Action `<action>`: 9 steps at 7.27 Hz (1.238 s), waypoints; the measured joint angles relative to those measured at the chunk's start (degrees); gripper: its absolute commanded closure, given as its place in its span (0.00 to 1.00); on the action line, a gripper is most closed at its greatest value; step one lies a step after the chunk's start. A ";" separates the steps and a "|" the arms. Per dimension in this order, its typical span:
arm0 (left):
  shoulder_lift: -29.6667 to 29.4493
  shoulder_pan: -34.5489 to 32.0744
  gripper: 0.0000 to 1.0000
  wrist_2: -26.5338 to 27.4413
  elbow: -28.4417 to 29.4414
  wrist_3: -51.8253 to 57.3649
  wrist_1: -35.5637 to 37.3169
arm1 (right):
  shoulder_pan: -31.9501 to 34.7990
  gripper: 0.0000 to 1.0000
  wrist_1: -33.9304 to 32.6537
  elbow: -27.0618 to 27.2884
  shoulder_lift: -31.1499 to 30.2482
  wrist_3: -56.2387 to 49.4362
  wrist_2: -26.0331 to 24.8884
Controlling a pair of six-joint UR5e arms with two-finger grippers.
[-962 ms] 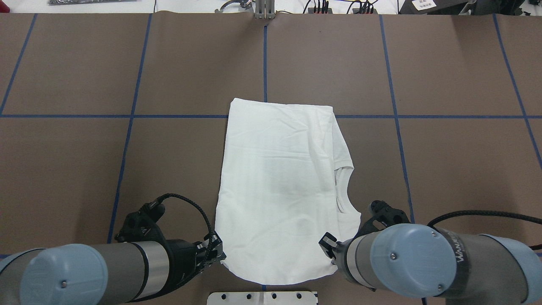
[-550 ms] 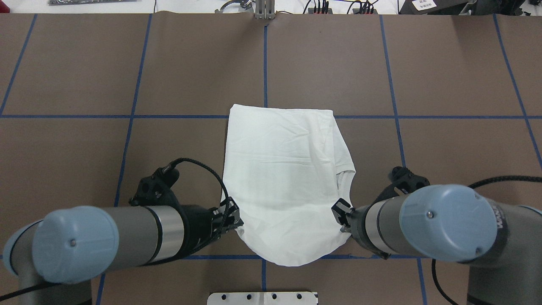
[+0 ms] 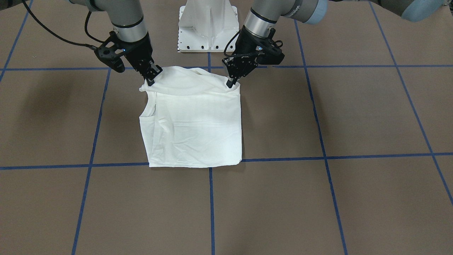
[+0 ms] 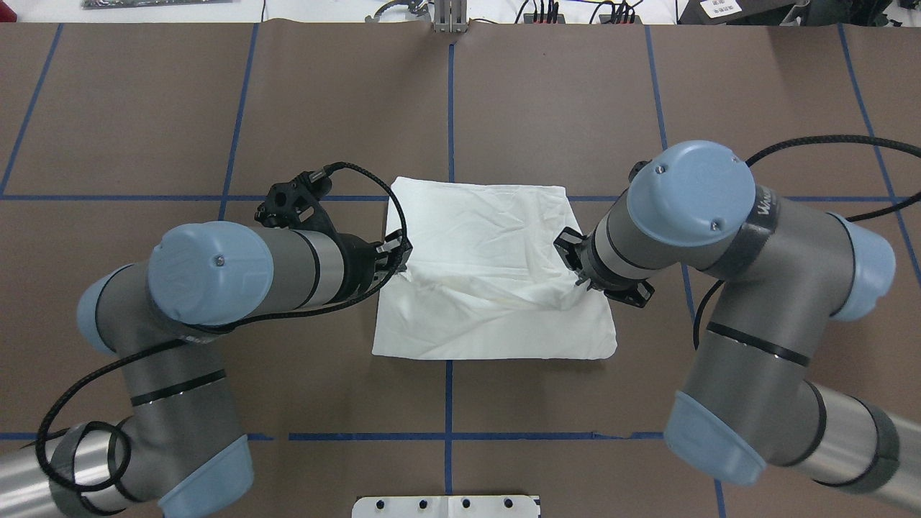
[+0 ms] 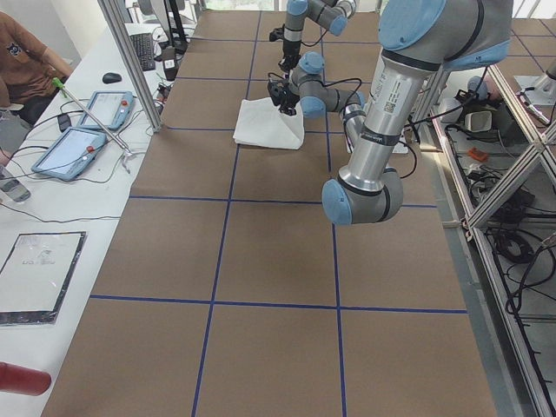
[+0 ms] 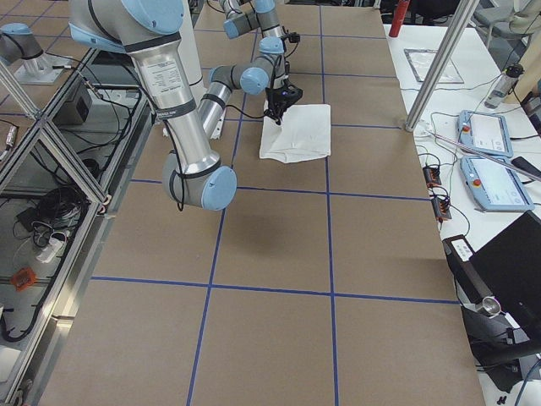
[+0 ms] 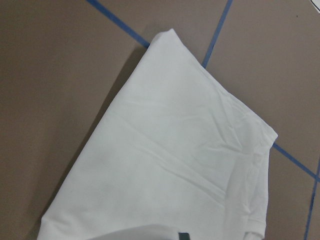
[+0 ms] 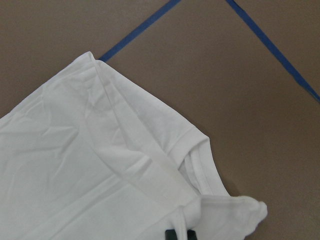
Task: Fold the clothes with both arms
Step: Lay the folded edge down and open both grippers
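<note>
Shirt (image 4: 496, 324) lies mid-table (image 4: 216, 108), already a compact rectangle; left gripper (image 4: 400, 259) and right gripper (image 4: 578, 279) each pinch a near-edge corner, raised over the body; crosswise fold judged about half done; laying down and release remain.

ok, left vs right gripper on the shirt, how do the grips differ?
The left gripper pinches the shirt at its plain straight side; the right gripper pinches the side with the ribbed neck opening. Cloth lies smooth at the left gripper, pinched in a small fold at the right gripper. Both are shut on the raised edge.
</note>
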 measured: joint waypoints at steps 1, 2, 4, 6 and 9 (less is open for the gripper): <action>-1.52 -1.96 1.00 -0.05 5.74 1.34 -4.47 | 2.54 1.00 2.85 -4.41 0.85 -3.09 1.67; -3.00 -3.69 1.00 -0.07 11.26 2.11 -9.21 | 4.43 1.00 5.50 -8.59 2.18 -5.43 2.94; -4.87 -6.40 1.00 -0.08 16.68 3.70 -13.08 | 7.00 1.00 7.76 -17.09 7.02 -8.56 4.40; -5.19 -7.50 0.00 -0.09 19.12 5.27 -14.20 | 8.82 0.00 10.56 -24.08 10.54 -10.73 5.70; -5.18 -10.73 0.00 -1.18 21.70 9.61 -16.47 | 14.52 0.00 16.17 -30.64 11.32 -18.83 10.81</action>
